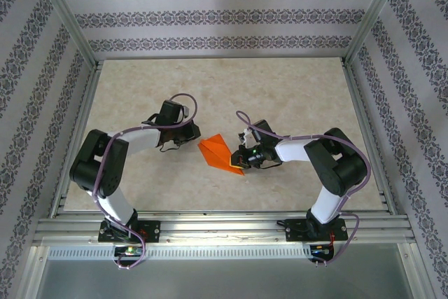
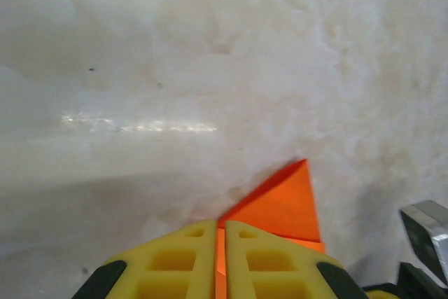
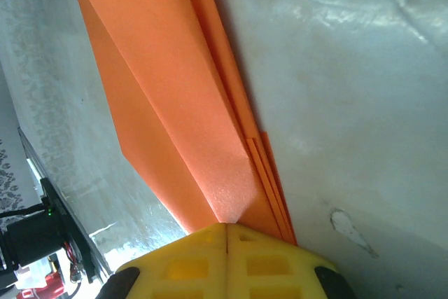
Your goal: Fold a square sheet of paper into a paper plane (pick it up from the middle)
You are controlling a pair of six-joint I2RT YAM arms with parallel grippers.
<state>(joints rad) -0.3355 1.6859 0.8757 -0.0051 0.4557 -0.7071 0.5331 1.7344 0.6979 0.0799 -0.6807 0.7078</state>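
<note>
The paper plane (image 1: pixel 218 150) is bright orange paper folded into a slim pointed shape, lying near the middle of the table between both grippers. My left gripper (image 1: pixel 197 138) is at its left tip. In the left wrist view the yellow fingers (image 2: pixel 182 257) stand almost shut, with orange paper (image 2: pixel 283 204) showing in the thin slit of the left gripper (image 2: pixel 220 225). My right gripper (image 1: pixel 241 161) is at the plane's near right end. In the right wrist view the right gripper (image 3: pixel 227 227) is shut where the layered folds of the plane (image 3: pixel 168 103) run in under its tips.
The pale marbled tabletop (image 1: pixel 280 96) is bounded by aluminium rails (image 1: pixel 224 225) at the near edge and along both sides, with patterned walls behind. A grey metal part (image 2: pixel 428 232) shows at the lower right of the left wrist view.
</note>
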